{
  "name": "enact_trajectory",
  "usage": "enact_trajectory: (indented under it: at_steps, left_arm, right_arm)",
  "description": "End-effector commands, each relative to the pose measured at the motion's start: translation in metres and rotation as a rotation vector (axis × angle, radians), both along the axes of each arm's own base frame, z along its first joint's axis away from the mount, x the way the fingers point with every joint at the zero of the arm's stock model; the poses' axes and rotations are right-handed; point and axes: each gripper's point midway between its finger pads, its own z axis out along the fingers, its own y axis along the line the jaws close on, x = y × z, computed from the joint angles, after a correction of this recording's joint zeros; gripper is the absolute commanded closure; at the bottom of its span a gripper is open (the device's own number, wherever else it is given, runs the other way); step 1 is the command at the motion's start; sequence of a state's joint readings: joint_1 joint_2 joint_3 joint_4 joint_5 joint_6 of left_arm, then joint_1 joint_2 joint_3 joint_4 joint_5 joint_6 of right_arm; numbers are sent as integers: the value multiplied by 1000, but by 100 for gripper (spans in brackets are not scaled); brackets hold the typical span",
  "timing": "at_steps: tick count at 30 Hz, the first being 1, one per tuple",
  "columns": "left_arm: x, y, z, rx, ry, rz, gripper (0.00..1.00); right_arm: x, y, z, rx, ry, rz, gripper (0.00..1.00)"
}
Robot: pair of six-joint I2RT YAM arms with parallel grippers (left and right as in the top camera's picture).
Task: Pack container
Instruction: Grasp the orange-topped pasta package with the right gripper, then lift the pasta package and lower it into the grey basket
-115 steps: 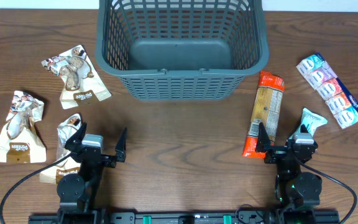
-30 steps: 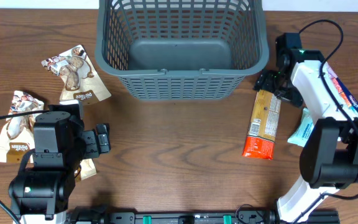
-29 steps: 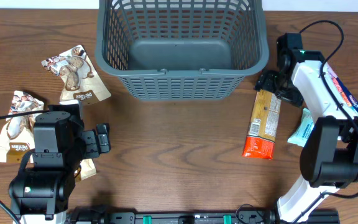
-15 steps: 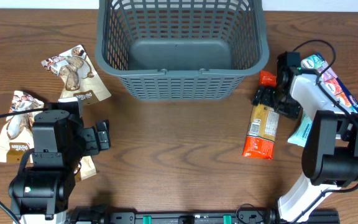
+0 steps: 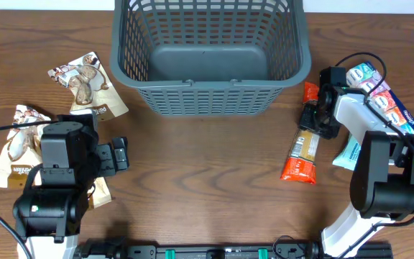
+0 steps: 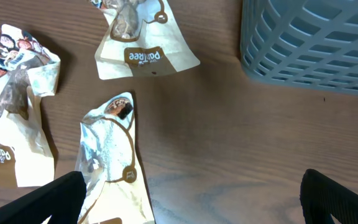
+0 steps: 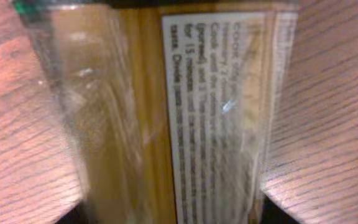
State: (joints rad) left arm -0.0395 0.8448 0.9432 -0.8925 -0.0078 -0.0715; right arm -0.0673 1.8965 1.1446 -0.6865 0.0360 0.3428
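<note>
The container [image 5: 210, 97], a large dark grey slotted basket, stands at the back middle with nothing in it; its corner shows in the left wrist view [image 6: 316, 43]. A long orange-and-clear packet [image 5: 300, 155] lies to its right. My right gripper [image 5: 313, 119] is down on the packet's upper half, and in the right wrist view the packet [image 7: 185, 112] fills the gap between the jaws [image 7: 169, 214], which press on its sides. My left gripper [image 5: 117, 155] stands open above the table beside a cream snack packet [image 6: 110, 162], holding nothing [image 6: 191, 208].
Two more cream snack packets lie at the left [image 5: 88, 86] [image 5: 20, 147]. A teal packet [image 5: 349, 151] and a strip of colourful packets [image 5: 387, 101] lie at the right, close to the right arm.
My right gripper has come down onto the orange packet and closed on it. The left arm has risen a little and turned.
</note>
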Motion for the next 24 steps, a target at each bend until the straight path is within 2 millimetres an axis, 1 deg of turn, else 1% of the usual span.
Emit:
enact_trajectory:
  at_steps: [1, 2, 3, 6, 8, 9, 12, 15, 18, 19, 21, 24]
  left_arm:
    - [2, 3, 6, 8, -13, 14, 2]
    - [2, 3, 6, 8, -13, 14, 2]
    - [2, 3, 6, 8, -13, 14, 2]
    - [2, 3, 6, 8, -13, 14, 2]
    - [2, 3, 6, 8, -13, 14, 2]
    - [2, 3, 6, 8, -13, 14, 2]
    - [2, 3, 6, 8, -13, 13, 1]
    - [2, 3, 6, 8, -12, 13, 2]
    - [1, 3, 5, 8, -9, 13, 1]
    - [1, 3, 5, 8, -8, 13, 2]
    - [0, 3, 4, 9, -4, 13, 1]
    - [-1, 3, 3, 9, 3, 13, 2]
  right_arm:
    - [-18, -6, -23, -29, 72, -8, 83]
    - [-16, -6, -22, -30, 64, -8, 92]
    - [-14, -6, -22, -30, 56, -7, 99]
    - [-7, -7, -15, -32, 41, 0, 99]
    - [2, -8, -4, -37, 24, 25, 99]
    - [9, -8, 5, -40, 8, 37, 99]
    - [36, -11, 43, -52, -72, 59, 99]
    - [65, -13, 95, -69, -195, 74, 99]
    - [90, -15, 156, -99, -342, 102, 99]
    - [96, -17, 181, -115, -399, 108, 99]
    - [105, -21, 226, -152, -507, 110, 99]
    - [109, -22, 300, -200, -679, 128, 99]
